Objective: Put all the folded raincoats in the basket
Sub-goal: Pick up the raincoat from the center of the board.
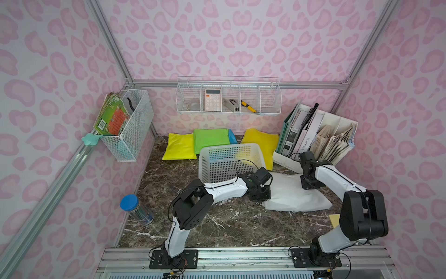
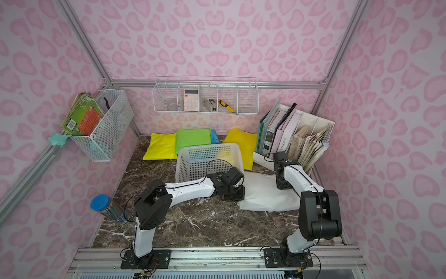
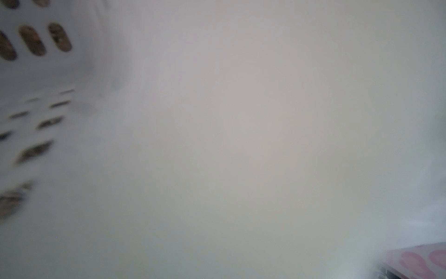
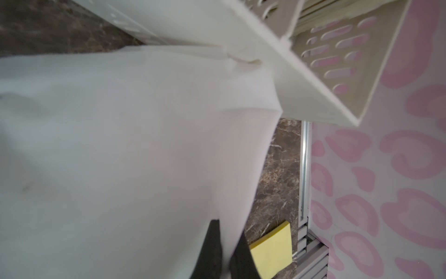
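Note:
The folded raincoat [image 1: 296,195] [image 2: 268,195] is white and lies on the marble table just right of the basket [image 1: 226,146] [image 2: 210,145], a low white perforated tub. My left gripper [image 1: 261,194] [image 2: 235,193] sits at the raincoat's left edge, next to the basket's near right corner. In the left wrist view its jaws are hidden: white raincoat fabric [image 3: 241,145] fills the picture, with the basket wall [image 3: 33,41] beside it. My right gripper [image 1: 309,186] [image 4: 226,241] is at the raincoat's far right edge. Its black fingers are shut on the raincoat fabric [image 4: 120,145].
Yellow [image 1: 179,146], green [image 1: 211,140] and darker yellow [image 1: 261,142] folded packs lie behind the basket. A white file organiser [image 1: 313,135] stands close behind the right gripper. A yellow sticky pad [image 4: 272,248] lies near the right wall. A blue-lidded pencil tube [image 1: 135,210] stands at the left.

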